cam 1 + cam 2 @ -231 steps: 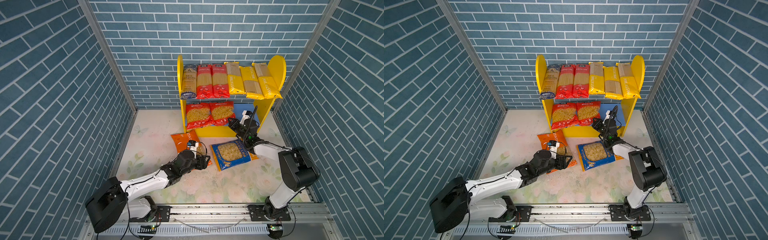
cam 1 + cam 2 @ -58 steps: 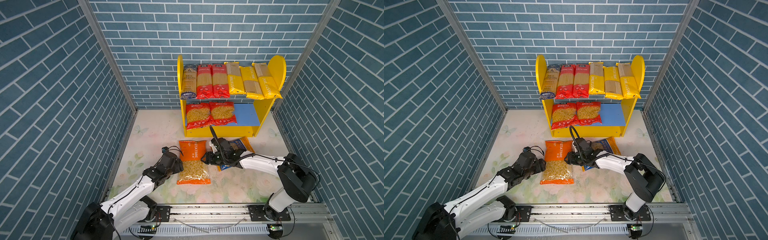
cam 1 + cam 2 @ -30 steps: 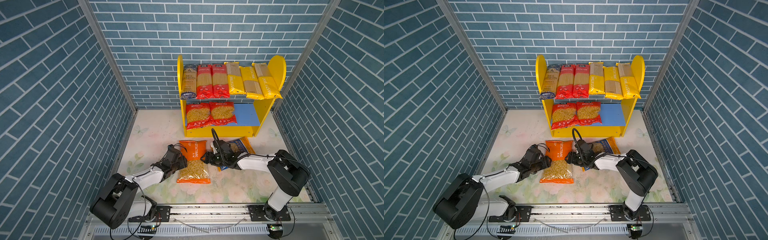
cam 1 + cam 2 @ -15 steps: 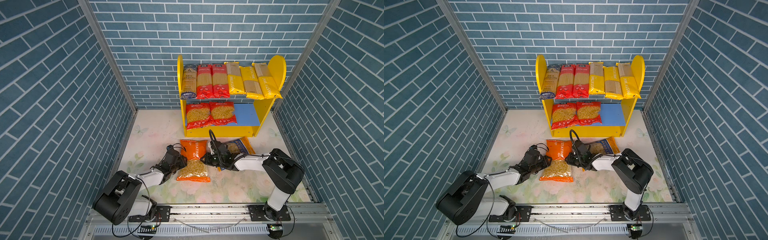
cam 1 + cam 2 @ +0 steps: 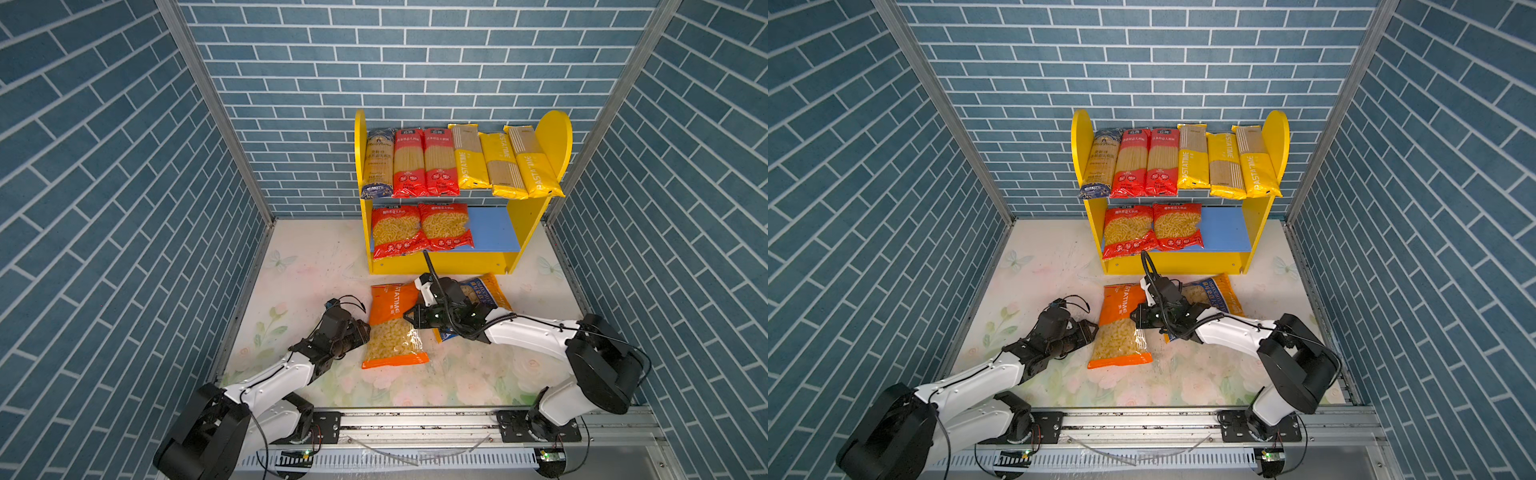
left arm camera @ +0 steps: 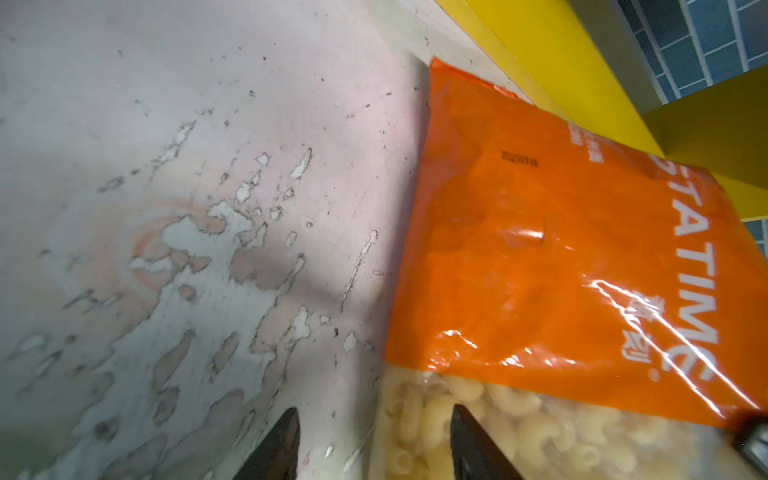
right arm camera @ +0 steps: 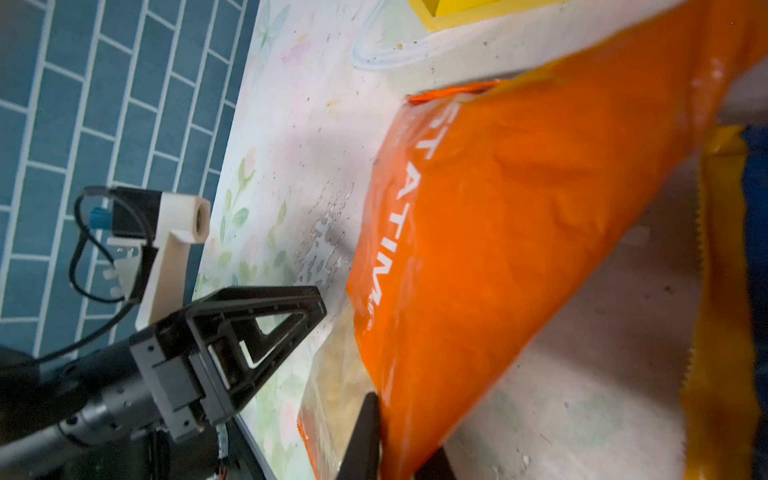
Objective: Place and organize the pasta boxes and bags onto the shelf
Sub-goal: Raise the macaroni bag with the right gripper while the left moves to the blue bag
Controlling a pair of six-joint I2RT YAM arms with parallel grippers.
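The right hand is pinched narrow on the orange bag, gripping the long edge farthest from the left arm. A second ago its jaws stood wide beside that edge, so the grasp has only just been made. In the right wrist view that edge is raised off the counter, with shadow beneath it. The left hand, jaws partway apart and holding nothing, sits at the opposite long edge, one tip over the bag's clear window and the other over bare counter. With one side gripped, the bag looks ready to be carried to the shelf.

The bag lies just in front of the shelf, below the two red bags on the blue board. Its long axis runs from the shelf toward the robot: the orange printed end is nearest the shelf and the clear macaroni end points away. A blue-yellow bag also lies in front of the shelf, partly under the right arm.
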